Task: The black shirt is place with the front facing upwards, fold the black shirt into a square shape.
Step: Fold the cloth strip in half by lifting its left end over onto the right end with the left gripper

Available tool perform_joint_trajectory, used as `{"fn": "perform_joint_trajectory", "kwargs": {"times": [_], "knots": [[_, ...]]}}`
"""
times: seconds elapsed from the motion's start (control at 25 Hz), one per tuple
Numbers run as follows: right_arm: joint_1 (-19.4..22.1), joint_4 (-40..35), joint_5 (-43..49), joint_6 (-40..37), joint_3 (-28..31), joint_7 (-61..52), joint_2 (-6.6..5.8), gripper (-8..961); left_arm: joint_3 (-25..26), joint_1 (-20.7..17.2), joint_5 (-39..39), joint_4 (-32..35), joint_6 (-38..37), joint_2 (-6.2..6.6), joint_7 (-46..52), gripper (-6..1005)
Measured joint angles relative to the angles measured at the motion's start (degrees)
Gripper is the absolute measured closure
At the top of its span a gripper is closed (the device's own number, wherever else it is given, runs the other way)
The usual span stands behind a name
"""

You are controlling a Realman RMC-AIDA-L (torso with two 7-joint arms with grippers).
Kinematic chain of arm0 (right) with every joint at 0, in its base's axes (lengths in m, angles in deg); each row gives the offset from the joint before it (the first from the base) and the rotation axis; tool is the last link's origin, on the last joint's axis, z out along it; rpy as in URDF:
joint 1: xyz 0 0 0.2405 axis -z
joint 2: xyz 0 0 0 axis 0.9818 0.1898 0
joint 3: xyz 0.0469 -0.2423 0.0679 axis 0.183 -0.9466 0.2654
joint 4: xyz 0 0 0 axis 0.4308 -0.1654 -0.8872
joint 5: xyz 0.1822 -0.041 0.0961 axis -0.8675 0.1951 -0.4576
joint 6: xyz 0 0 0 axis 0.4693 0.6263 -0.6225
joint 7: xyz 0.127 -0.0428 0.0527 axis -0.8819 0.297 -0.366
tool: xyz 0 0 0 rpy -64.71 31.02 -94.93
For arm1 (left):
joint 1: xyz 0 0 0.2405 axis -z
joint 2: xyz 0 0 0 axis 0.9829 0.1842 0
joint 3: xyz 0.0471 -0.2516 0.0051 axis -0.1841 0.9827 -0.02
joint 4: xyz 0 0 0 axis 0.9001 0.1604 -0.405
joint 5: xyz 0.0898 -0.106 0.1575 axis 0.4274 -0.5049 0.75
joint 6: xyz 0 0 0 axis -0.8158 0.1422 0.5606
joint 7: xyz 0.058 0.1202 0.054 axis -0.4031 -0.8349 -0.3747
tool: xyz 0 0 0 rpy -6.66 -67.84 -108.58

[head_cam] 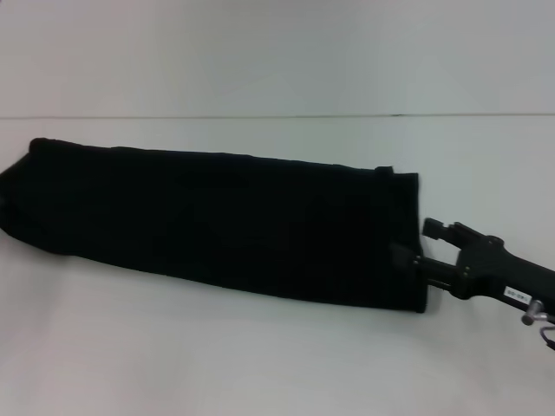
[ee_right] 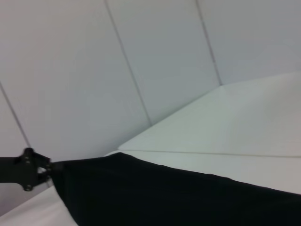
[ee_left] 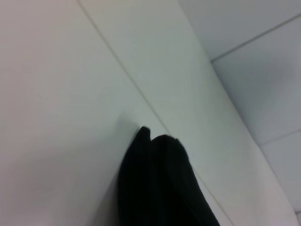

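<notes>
Materials and surface finishes of the folded garment, work surface and gripper.

The black shirt [head_cam: 225, 221] is soft, matt cloth, showing no sheen and only faint creases; its rolled edge looks thick and dull in the left wrist view [ee_left: 160, 183]. The table [head_cam: 260, 364] is smooth, pale and faintly satin, with thin seam lines. The right gripper [head_cam: 427, 244] is hard black plastic or coated metal, semi-matt, bearing a small white label and bare metal fittings.

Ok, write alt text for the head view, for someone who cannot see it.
The black shirt, folded into a long narrow band, lies slantwise across a white table. The right gripper sits at the band's right end, one finger at the cloth edge and one clear of it. The left gripper is not in this view.
</notes>
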Motion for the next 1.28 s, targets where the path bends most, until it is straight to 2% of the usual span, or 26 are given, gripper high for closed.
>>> {"fn": "perform_joint_trajectory", "kwargs": {"times": [0.12,0.36,0.48,0.6,0.8,1.0,1.08,1.12,1.2,1.24,1.28], "knots": [[1.16,0.0,0.0,-0.17,0.93,-0.02,-0.07,32,0.66,0.03,0.0,0.17,0.31,0.5,0.01,974],[2.84,0.0,0.02,-0.34,1.93,-0.34,-0.02,32,0.75,1.01,-0.24,0.67,-2.19,0.64,0.06,975],[3.74,0.0,0.06,-0.36,2.75,-0.83,-0.04,32,0.96,2.62,-0.73,1.79,-5.91,0.31,0.36,974],[4.8,0.0,0.07,-0.39,3.78,-0.91,-0.09,32,1.14,5.61,-1.48,2.75,-9.53,-0.6,0.39,974],[7.15,0.0,0.06,-0.5,5.19,-1.23,-0.05,33,-0.91,13.47,-1.76,4.9,-14.47,-4.39,0.42,975],[9.5,0.0,0.1,-1.04,5.99,-1.53,-0.18,33,-8.79,21.18,-1.77,5.79,-15.16,-10.14,0.29,975],[10.19,0.0,0.11,-1.4,6.06,-1.53,-0.19,33,-12.7,23.44,-1.74,5.68,-13.96,-13.42,-0.41,975],[10.47,0.0,0.11,-1.59,6.11,-1.53,-0.19,33,-14.36,24.12,-1.89,5.1,-13.36,-14.56,-1.19,975],[10.76,0.0,0.11,-1.76,6.17,-1.53,-0.19,33,-18.73,25.61,-3.73,1.23,-11.65,-16.06,-3.74,975],[10.86,0.0,0.12,-1.92,6.18,-1.53,-0.18,33,-20.14,26.12,-4.94,-0.85,-10.98,-16.22,-5.04,975],[10.97,0.01,0.16,-2.1,6.18,-1.53,-0.18,33,-22.5,27.23,-7.6,-7.09,-9.18,-16.24,-8.09,975]]}}
